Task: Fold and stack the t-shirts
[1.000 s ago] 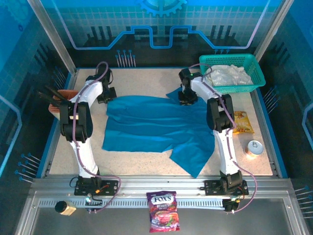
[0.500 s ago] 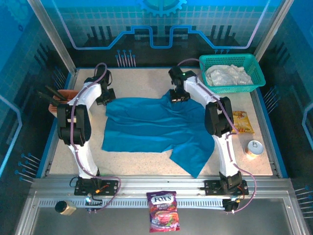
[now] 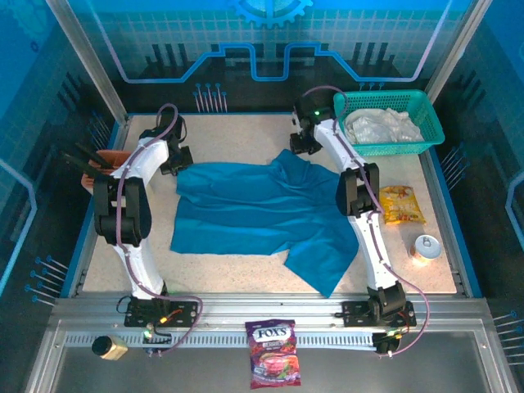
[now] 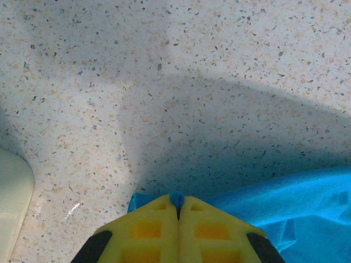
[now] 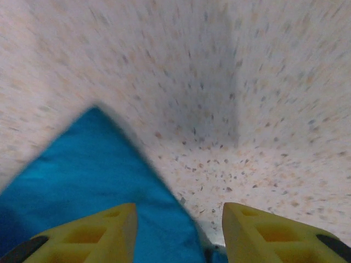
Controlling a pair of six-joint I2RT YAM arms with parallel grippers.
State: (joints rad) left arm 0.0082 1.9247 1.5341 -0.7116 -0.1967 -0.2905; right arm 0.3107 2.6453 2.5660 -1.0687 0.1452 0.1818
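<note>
Teal shirt (image 3: pixel 262 213) lies spread flat mid-table, mostly smooth, with one flap trailing toward 5 o'clock. White shirt (image 3: pixel 378 124) is bunched in the basket (image 3: pixel 432 123) at 1 o'clock.

Left gripper (image 4: pixel 177 198) is clamped tight on the teal shirt's 10 o'clock corner, a nub of blue pinched between the fingers (image 4: pixel 148 230). Right gripper (image 5: pixel 178 212) sits at the shirt's 12 o'clock peak, jaws parted partway and holding nothing. The cloth point lies ahead of the left finger, with the cloth's edge between the tips.

Handling: thin, soft, light cloth, not fragile. It looks limp, so it will likely sag, drag and wrinkle when pulled across the speckled top. Best holds are corners and edges (shoulder, sleeve tip, hem), pinched low against the table. The right side needs a pinch on that peak before any fold.

Around:
- Snack pack (image 3: pixel 399 205) and can (image 3: pixel 424 247) at 3 o'clock, near the right arm's sweep.
- Candy bag (image 3: pixel 274 364) at 6 and jar (image 3: pixel 108 347) at 7, on the rail and out of the way.
- Brown item (image 3: pixel 110 157) at 9 o'clock, beside the left arm.
- The basket rim is just beside the right gripper and may snag a reach for the white shirt.
</note>
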